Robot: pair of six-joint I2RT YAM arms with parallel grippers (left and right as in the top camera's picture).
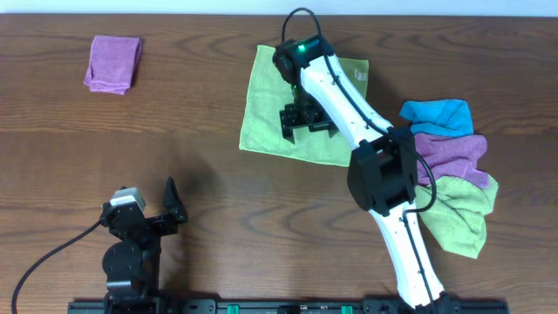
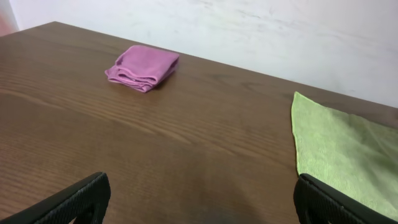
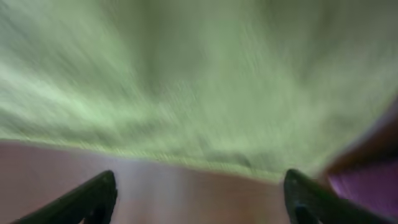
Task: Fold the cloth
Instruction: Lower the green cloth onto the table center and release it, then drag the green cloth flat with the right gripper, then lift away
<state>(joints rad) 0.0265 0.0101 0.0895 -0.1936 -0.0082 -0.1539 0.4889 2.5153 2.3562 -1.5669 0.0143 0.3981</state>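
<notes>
Where the dark wooden table (image 1: 209,105) spreads under both arms, items are:
- Cloth (image 1: 266,118): lime-green, spread flat, far centre, with a white tag (image 1: 360,77) near its far right corner.
- Heap of cloths (image 1: 449,157): blue, purple and green, at right, near the cloth.
- Folded purple cloth (image 1: 113,63): far left.
- Right gripper (image 1: 307,129): over the cloth's middle, fingers parted, holding nothing.
- Left gripper (image 2: 202,186): near left, spread wide, empty.

The right arm (image 1: 340,87) hides part of the cloth (image 1: 261,122); its wrist view is blurred.
</notes>
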